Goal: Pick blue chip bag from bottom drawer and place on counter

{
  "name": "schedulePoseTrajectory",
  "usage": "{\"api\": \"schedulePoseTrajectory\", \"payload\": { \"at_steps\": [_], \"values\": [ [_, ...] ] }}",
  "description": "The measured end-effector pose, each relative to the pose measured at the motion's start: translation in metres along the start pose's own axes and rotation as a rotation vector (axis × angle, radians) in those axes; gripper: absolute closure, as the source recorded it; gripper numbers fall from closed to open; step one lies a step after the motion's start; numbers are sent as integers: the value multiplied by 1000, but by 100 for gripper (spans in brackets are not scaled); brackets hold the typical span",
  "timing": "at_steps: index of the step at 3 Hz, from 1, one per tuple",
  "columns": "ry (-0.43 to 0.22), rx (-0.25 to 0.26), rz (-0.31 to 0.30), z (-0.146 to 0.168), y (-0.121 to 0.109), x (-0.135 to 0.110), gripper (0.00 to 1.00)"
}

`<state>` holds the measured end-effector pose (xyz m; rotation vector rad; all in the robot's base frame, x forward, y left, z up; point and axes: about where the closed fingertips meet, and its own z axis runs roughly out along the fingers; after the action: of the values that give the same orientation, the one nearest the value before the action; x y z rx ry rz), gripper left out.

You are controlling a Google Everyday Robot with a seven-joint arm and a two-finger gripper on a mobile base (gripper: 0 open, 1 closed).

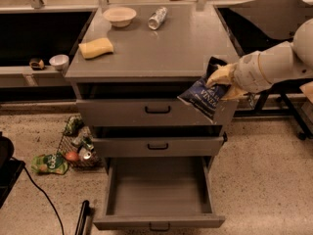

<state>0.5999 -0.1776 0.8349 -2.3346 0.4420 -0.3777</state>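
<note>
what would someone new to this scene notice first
The blue chip bag hangs in the air at the front right corner of the counter, pinched at its top by the gripper reaching in from the right. Below it, the bottom drawer stands pulled wide open. On the counter sit a yellow sponge, a bowl and a silver can lying on its side.

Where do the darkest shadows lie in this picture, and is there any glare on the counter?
Camera view: the counter is evenly lit, without glare; the gaps above both upper drawers are darkest; the bottom drawer dims toward its back; the gripper, at the counter's front edge, shut on the blue chip bag, is well lit.
</note>
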Motion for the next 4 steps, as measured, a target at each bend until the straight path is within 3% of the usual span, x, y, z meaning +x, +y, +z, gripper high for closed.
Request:
{"api": "schedulePoseTrajectory", "payload": {
  "at_steps": [2, 3, 4],
  "values": [
    [260, -94, -118, -89, -11, 77, 100],
    [355, -72, -165, -124, -29, 111, 100],
    [358, -72, -165, -119, -33, 116, 100]
  ]
}}
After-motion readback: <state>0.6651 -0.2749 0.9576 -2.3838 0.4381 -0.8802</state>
